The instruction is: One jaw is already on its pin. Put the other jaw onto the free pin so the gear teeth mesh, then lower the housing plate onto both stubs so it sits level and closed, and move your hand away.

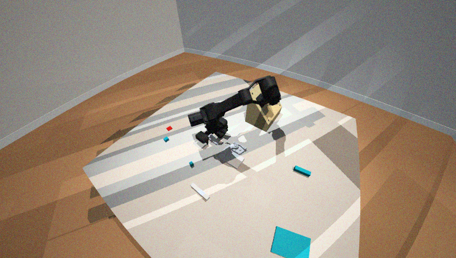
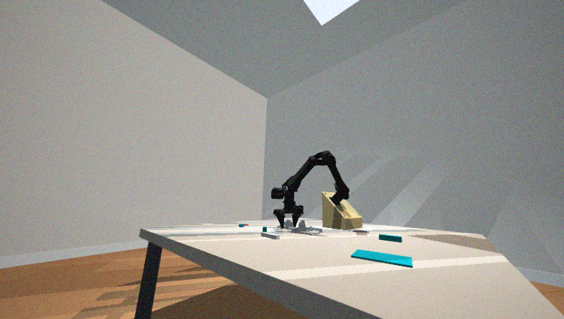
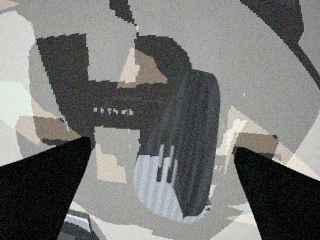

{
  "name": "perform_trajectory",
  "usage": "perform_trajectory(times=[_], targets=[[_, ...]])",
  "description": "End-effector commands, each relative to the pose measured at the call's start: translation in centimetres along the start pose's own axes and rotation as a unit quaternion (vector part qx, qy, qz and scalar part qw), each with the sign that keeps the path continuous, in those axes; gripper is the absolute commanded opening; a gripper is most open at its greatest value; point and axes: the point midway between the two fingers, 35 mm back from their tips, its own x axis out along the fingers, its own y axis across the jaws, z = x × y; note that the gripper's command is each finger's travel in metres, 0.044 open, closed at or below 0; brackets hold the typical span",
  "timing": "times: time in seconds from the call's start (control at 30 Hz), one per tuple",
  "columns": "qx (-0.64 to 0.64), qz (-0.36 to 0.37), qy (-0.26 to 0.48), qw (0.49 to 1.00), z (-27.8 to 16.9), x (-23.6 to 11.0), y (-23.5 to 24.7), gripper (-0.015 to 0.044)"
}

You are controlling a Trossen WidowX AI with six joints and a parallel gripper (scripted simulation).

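Observation:
My gripper (image 1: 213, 139) (image 2: 288, 226) (image 3: 166, 151) is open and points down, its fingertips low over the table. In the wrist view a grey ribbed jaw (image 3: 197, 145) stands between the spread fingers, with a gap on each side. Part of another light grey piece (image 3: 79, 223) shows at the lower left there. In the top view the grey pin assembly (image 1: 238, 148) lies just right of the gripper, with a flat grey piece (image 1: 237, 162) at its front. In the exterior view a grey upright part (image 2: 302, 225) stands right of the fingers. I cannot tell whether teeth mesh, nor which piece is the housing plate.
A white bar (image 1: 199, 191) (image 2: 270, 235), a teal bar (image 1: 301, 171) (image 2: 390, 238) and a teal plate (image 1: 289, 241) (image 2: 382, 258) lie on the table. Two small teal cubes (image 1: 165, 139) (image 1: 191, 164) and a red square (image 1: 169, 128) lie left. The arm's tan base (image 1: 260, 116) (image 2: 336, 215) stands behind.

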Motion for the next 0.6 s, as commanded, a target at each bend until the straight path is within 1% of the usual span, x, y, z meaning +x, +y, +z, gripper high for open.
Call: perform_trajectory(times=[0.0,0.23,0.57], targets=[[0.002,-0.001,-0.002,1.000,0.05,0.08,0.00,0.0440],[0.002,-0.001,-0.002,1.000,0.05,0.08,0.00,0.0440],[0.000,0.000,0.000,1.000,0.00,0.04,0.00,0.0177]])
